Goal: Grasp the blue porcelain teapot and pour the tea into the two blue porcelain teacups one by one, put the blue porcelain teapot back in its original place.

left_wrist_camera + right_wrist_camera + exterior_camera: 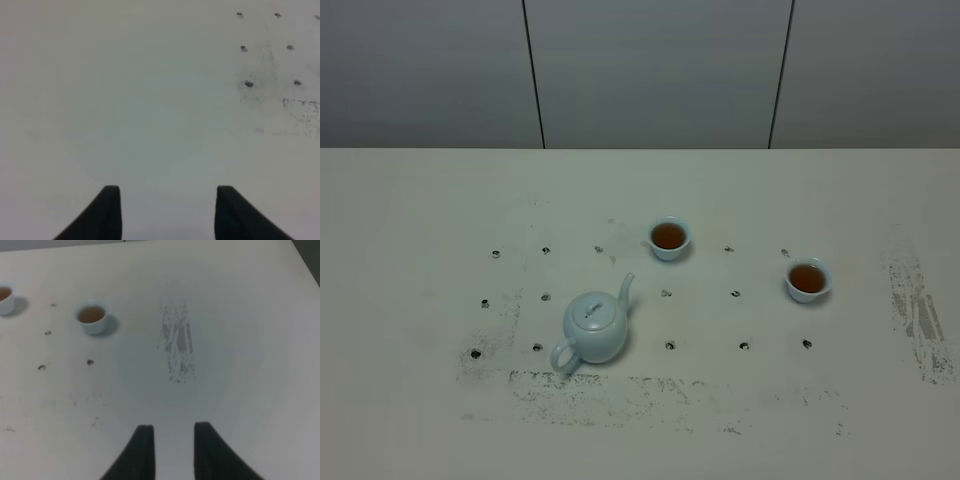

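Observation:
The blue porcelain teapot [594, 325] stands upright on the white table [410, 240], lid on, spout toward the back right and handle toward the front left. Two blue porcelain teacups hold brown tea: one [669, 238] behind the teapot, the other [808, 279] further right. The right wrist view shows the right cup [92, 316] and a part of the other cup [4, 297]. Neither arm appears in the exterior high view. My left gripper [167, 200] hangs open over bare table, holding nothing. My right gripper [173, 435] has its fingers drawn close, nothing between them, well away from the cups.
Small dark dots [669, 345] mark a grid on the tabletop around the teapot and cups. A scuffed grey patch [918, 315] lies at the right, also seen as a scuffed patch [177, 342] ahead of my right gripper. Grey wall panels [650, 70] stand behind the table.

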`<control>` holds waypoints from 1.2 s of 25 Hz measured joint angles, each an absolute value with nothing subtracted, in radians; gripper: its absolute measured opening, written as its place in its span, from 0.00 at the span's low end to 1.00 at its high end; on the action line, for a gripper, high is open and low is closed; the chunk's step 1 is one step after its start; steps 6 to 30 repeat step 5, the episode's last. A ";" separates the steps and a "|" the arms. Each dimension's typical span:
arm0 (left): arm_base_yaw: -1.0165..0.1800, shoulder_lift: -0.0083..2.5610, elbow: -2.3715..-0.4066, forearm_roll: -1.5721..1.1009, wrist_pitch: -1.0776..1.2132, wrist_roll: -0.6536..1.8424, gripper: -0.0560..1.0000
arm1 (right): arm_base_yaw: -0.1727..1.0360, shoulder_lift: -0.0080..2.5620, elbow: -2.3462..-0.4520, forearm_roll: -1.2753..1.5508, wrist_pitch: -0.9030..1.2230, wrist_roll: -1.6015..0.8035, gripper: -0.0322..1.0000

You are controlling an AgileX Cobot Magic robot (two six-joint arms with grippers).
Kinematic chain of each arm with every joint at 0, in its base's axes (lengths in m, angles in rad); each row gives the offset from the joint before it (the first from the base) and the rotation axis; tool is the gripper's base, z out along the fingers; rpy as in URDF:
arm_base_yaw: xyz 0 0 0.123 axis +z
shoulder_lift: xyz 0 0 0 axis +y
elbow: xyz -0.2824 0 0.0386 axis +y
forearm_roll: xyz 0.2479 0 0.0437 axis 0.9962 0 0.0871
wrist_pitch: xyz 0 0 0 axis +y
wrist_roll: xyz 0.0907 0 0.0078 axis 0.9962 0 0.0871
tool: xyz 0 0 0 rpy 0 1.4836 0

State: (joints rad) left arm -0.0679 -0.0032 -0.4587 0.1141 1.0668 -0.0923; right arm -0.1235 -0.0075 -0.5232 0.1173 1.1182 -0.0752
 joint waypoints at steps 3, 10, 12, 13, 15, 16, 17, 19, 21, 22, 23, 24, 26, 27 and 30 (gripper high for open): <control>-0.068 -0.003 -0.459 0.114 1.067 -0.092 0.52 | -0.123 -0.008 -0.523 0.117 1.118 -0.075 0.23; -0.068 -0.003 -0.459 0.114 1.067 -0.092 0.52 | -0.123 -0.008 -0.523 0.117 1.118 -0.075 0.23; -0.068 -0.003 -0.459 0.114 1.067 -0.092 0.52 | -0.123 -0.008 -0.523 0.117 1.118 -0.075 0.23; -0.068 -0.003 -0.459 0.114 1.067 -0.092 0.52 | -0.123 -0.008 -0.523 0.117 1.118 -0.075 0.23; -0.068 -0.003 -0.459 0.114 1.067 -0.092 0.52 | -0.123 -0.008 -0.523 0.117 1.118 -0.075 0.23; -0.068 -0.003 -0.459 0.114 1.067 -0.092 0.52 | -0.123 -0.008 -0.523 0.117 1.118 -0.075 0.23; -0.068 -0.003 -0.459 0.114 1.067 -0.092 0.52 | -0.123 -0.008 -0.523 0.117 1.118 -0.075 0.23; -0.068 -0.003 -0.459 0.114 1.067 -0.092 0.52 | -0.123 -0.008 -0.523 0.117 1.118 -0.075 0.23; -0.068 -0.003 -0.459 0.114 1.067 -0.092 0.52 | -0.123 -0.008 -0.523 0.117 1.118 -0.075 0.23; -0.068 -0.003 -0.459 0.114 1.067 -0.092 0.52 | -0.123 -0.008 -0.523 0.117 1.118 -0.075 0.23; -0.068 -0.003 -0.459 0.114 1.067 -0.092 0.52 | -0.123 -0.008 -0.523 0.117 1.118 -0.075 0.23; -0.068 -0.003 -0.459 0.114 1.067 -0.092 0.52 | -0.123 -0.008 -0.523 0.117 1.118 -0.075 0.23; -0.068 -0.003 -0.459 0.114 1.067 -0.092 0.52 | -0.123 -0.008 -0.523 0.117 1.118 -0.075 0.23; -0.068 -0.003 -0.459 0.114 1.067 -0.092 0.52 | -0.123 -0.008 -0.523 0.117 1.118 -0.075 0.23; -0.068 -0.003 -0.459 0.114 1.067 -0.092 0.52 | -0.123 -0.008 -0.523 0.117 1.118 -0.075 0.23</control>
